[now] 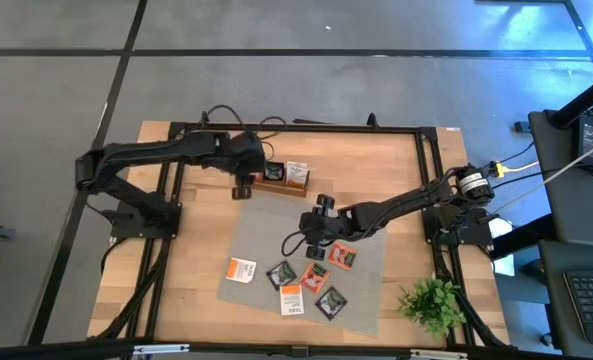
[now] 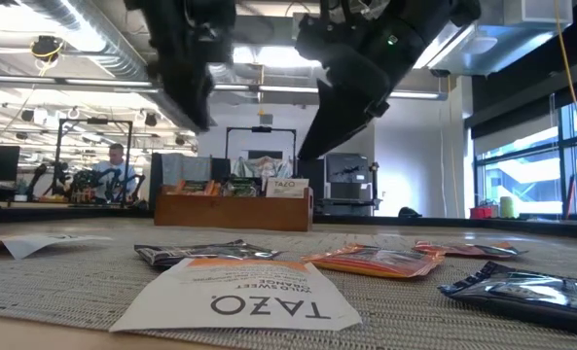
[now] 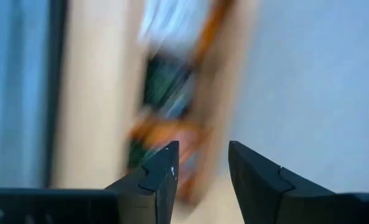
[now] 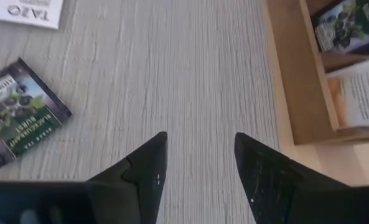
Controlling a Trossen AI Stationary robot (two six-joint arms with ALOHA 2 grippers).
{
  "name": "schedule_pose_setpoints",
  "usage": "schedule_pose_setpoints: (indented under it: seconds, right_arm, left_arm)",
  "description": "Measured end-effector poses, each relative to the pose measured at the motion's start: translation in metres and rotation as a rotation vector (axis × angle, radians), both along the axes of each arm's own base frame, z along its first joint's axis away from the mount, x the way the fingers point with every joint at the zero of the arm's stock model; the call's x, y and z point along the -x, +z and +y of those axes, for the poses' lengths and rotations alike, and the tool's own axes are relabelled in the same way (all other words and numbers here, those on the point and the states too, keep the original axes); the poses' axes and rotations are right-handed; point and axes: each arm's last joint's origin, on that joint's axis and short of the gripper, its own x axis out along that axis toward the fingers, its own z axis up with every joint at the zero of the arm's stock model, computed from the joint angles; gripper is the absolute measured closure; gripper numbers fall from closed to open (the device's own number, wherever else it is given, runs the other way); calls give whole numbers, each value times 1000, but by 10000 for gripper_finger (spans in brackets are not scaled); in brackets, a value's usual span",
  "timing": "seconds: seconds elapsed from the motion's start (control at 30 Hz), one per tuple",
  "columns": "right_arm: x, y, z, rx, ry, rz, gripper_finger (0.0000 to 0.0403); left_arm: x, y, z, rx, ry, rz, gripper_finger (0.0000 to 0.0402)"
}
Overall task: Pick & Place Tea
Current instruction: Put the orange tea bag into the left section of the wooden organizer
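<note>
Several tea sachets lie flat on the grey mat (image 1: 306,255): an orange-and-white one (image 1: 240,268), dark ones (image 1: 281,272) (image 1: 331,300), orange ones (image 1: 341,256) and a white TAZO one (image 1: 291,298) (image 2: 239,297). More sachets stand in the wooden tray (image 1: 281,175) (image 2: 234,209). My left gripper (image 1: 242,188) (image 3: 203,146) is open and empty, hovering by the tray's left end. My right gripper (image 1: 320,207) (image 4: 200,137) is open and empty above bare mat, between the tray (image 4: 293,74) and the sachets; a dark sachet (image 4: 22,118) lies beside it.
A small green plant (image 1: 431,300) stands at the table's near right corner. A black frame (image 1: 296,128) runs round the table. Bare mat lies between the tray and the sachets. In the low view, an office with a seated person (image 2: 118,165) shows beyond the table.
</note>
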Motion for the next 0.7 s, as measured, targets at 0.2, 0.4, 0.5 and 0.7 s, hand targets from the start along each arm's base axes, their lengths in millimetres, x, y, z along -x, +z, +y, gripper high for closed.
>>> schedule_pose_setpoints:
  seconds: [0.2, 0.4, 0.5, 0.7]
  right_arm:
    - [11, -7, 7, -65, -8, 111, 214]
    - [28, -13, 25, -129, -34, 244, 215]
    - [39, -15, 39, -142, -61, 295, 215]
    - [62, -15, 70, -210, -187, 326, 215]
  left_arm:
    - [-15, 7, -39, 194, -254, -355, 271]
    - [-40, -13, -83, 275, -251, -538, 272]
    - [-51, -26, -100, 312, -276, -571, 271]
    - [-84, -57, -118, 376, -293, -660, 265]
